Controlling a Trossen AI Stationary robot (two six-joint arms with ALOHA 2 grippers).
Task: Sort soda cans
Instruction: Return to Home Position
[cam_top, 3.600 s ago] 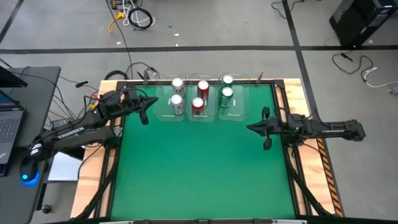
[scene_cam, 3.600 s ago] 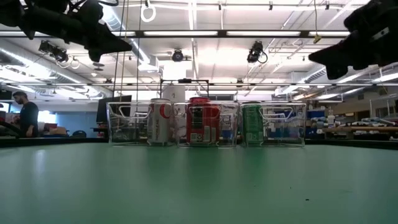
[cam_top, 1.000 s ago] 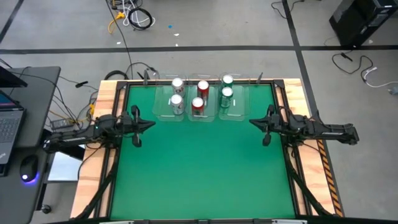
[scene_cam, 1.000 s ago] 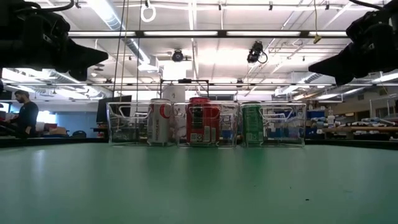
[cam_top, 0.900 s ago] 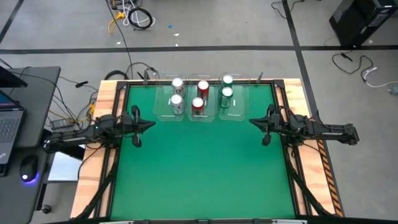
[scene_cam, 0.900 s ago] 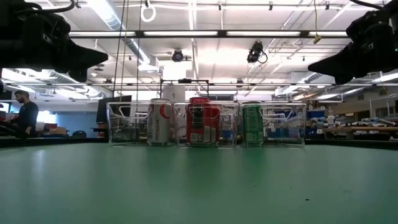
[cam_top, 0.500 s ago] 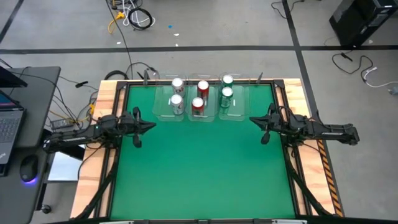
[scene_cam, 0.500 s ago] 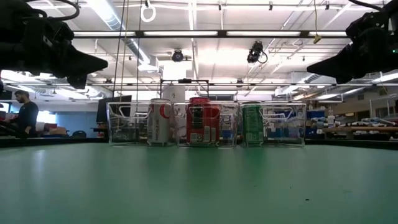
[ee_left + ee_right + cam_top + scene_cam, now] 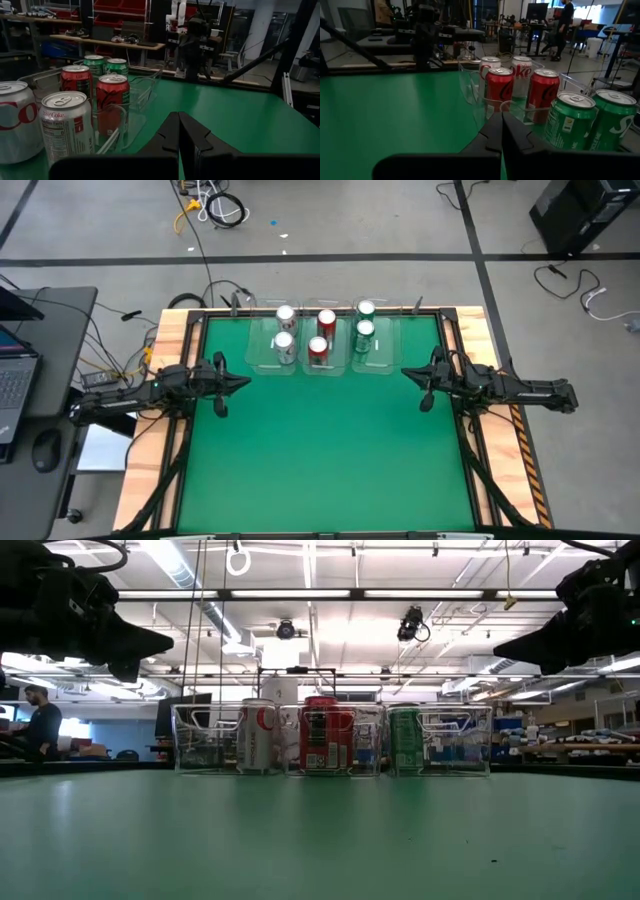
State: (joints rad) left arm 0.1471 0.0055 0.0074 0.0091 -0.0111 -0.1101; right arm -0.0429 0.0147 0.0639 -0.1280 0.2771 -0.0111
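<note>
Six soda cans stand upright in three clear trays along the table's far edge. Two silver-grey cans (image 9: 285, 328) fill the left tray, two red cans (image 9: 322, 335) the middle one, two green cans (image 9: 365, 320) the right one. In the low view they show as silver (image 9: 256, 736), red (image 9: 320, 735) and green (image 9: 404, 738). My left gripper (image 9: 240, 380) hovers shut above the table's left side, near of the trays, pointing right. My right gripper (image 9: 405, 374) hovers shut above the right side, pointing left. Both wrist views show shut fingers, left (image 9: 179, 131) and right (image 9: 501, 129).
The clear trays (image 9: 385, 356) sit side by side at the far edge. Green table surface (image 9: 320, 450) stretches between and near of the two arms. A laptop and cables lie off the table's left side. A person (image 9: 40, 725) stands in the room beyond the table.
Over the last second both arms have stayed almost still and the cans have not moved. A few seconds before that, my left gripper drew back from beside the silver cans' tray toward the table's left edge and near side.
</note>
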